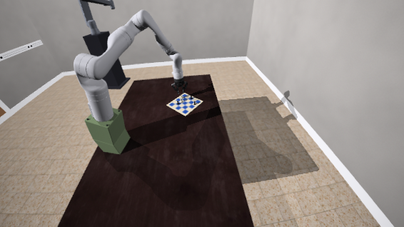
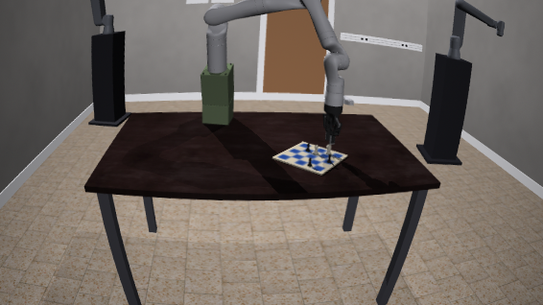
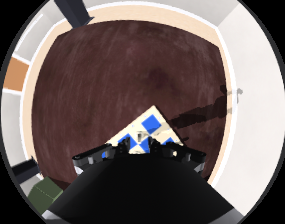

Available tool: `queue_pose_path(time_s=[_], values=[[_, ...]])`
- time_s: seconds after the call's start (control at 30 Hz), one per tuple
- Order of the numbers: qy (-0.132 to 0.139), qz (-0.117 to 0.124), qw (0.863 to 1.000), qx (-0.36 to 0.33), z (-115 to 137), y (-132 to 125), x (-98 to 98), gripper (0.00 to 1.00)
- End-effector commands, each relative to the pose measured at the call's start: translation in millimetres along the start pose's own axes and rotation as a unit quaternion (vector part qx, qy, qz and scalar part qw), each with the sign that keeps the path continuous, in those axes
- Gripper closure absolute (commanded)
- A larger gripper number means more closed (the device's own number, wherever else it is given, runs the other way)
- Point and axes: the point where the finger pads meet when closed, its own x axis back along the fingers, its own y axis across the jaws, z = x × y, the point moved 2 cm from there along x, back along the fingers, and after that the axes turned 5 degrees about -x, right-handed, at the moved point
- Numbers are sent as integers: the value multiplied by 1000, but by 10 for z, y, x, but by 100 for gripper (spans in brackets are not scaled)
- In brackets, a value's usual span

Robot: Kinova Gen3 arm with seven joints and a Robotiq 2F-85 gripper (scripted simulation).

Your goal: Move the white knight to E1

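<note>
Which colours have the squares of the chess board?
The board has blue and cream-white squares in a checker pattern; the top view shows this best.

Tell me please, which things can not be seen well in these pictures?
- Edge letters and numbers on the board: too small in top and exterior views, so E1 cannot be located.
- White knight: pieces too tiny to identify.
- Tool fingertips: too small in both wide views to tell whether they hold a piece; the wrist view is blocked by the tool's dark body.
</note>
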Motion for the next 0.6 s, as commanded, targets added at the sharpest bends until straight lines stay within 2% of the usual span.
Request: queue_pose_path(time_s=[0.0,0.57], values=[[1,-1,1000,0,8,5,11,63],[1,-1,1000,0,9,5,-20,63]])
